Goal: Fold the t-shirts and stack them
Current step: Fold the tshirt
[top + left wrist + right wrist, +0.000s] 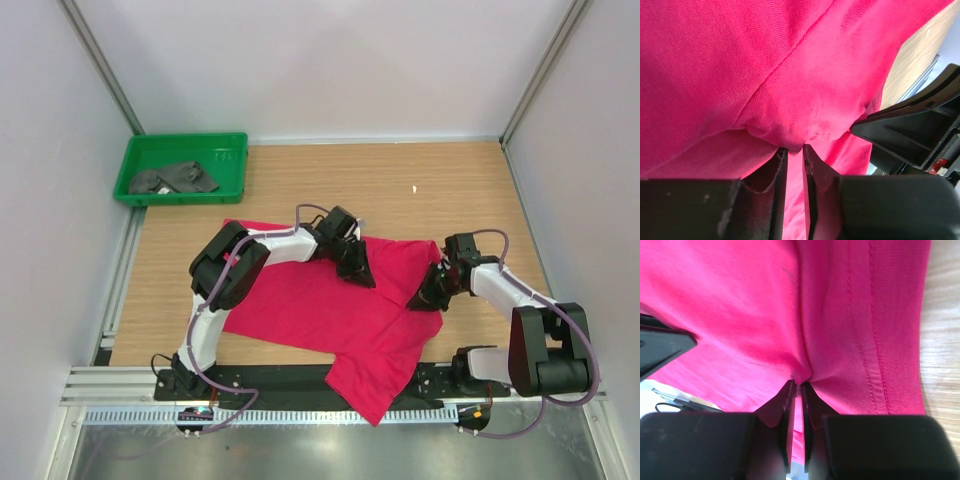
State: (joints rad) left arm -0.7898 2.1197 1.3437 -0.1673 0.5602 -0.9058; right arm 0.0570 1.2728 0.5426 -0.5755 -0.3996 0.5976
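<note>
The crimson-red t-shirt lies spread across the wooden table, one part hanging over the near edge. My left gripper is down on its upper middle. In the left wrist view the left gripper has its jaws shut on a bunched fold of the red t-shirt. My right gripper is at the shirt's right edge. In the right wrist view the right gripper pinches a ridge of the red t-shirt beside its stitched hem. The dark grey t-shirt lies crumpled in the tray.
A green plastic tray stands at the back left corner of the table. A small white scrap lies on the bare wood behind the shirt. Walls close in on both sides, and a metal rail runs along the near edge.
</note>
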